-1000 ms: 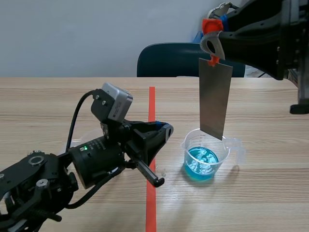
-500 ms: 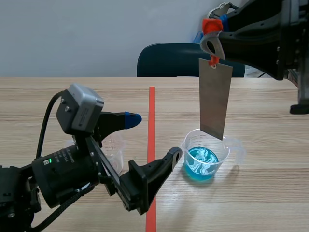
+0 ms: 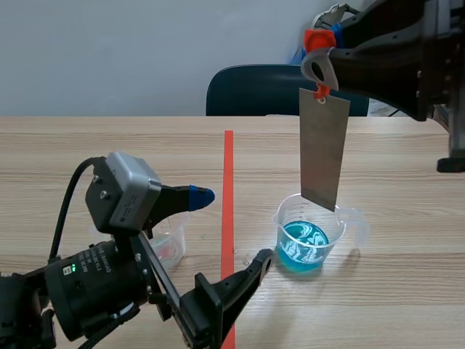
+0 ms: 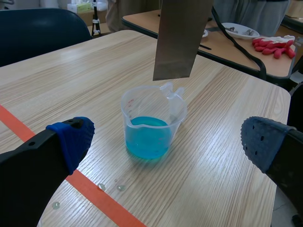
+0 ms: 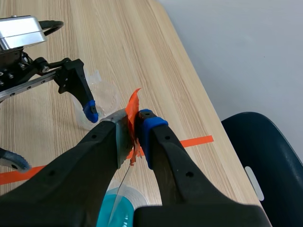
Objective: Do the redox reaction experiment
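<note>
The right end effector (image 5: 133, 124) is clamping the orange-red clip at the top of a metal strip (image 3: 324, 149), which is dangling just above the cup (image 3: 311, 233) of blue liquid on the bench (image 3: 407, 291). The strip is looking thin, stiff, light and slick, so it is best held by the clip. The left end effector (image 3: 234, 225) is gaping, empty.

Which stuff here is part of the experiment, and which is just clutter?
Job:
- metal sheet, hanging from the orange-red clip in right gripper
- beaker of blue liquid below it
- left gripper, open

Lying about:
- small clear cup
- droplets
- chair
- red gloves
</note>
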Robot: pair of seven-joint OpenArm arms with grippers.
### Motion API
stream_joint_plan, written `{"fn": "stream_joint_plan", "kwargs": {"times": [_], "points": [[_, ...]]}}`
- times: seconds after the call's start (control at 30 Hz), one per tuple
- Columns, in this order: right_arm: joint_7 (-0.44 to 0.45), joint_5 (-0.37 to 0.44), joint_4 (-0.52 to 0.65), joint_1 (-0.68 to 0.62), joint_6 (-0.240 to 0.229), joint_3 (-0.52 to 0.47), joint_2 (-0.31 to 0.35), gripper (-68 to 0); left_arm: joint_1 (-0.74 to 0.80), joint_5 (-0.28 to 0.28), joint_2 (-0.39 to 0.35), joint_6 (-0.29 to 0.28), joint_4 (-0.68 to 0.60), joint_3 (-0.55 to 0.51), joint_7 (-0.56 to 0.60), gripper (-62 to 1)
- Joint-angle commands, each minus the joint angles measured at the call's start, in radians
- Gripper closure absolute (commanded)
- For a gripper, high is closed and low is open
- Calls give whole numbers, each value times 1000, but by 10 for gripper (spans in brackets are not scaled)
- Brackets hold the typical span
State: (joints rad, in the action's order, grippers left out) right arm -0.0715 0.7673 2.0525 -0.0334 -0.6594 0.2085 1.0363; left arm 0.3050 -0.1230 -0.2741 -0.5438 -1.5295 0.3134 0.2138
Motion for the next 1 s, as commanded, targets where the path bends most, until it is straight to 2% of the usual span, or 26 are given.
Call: {"fn": "stream_joint_plan", "kwargs": {"times": [0.0,0.97], "points": [[14,10,2,14,3,-13,2,-6,4,6,5,2,-16,-2,17,-623],[14,10,2,14,3,-13,2,-6,10,16,5,10,-16,-2,40,-623]]}}
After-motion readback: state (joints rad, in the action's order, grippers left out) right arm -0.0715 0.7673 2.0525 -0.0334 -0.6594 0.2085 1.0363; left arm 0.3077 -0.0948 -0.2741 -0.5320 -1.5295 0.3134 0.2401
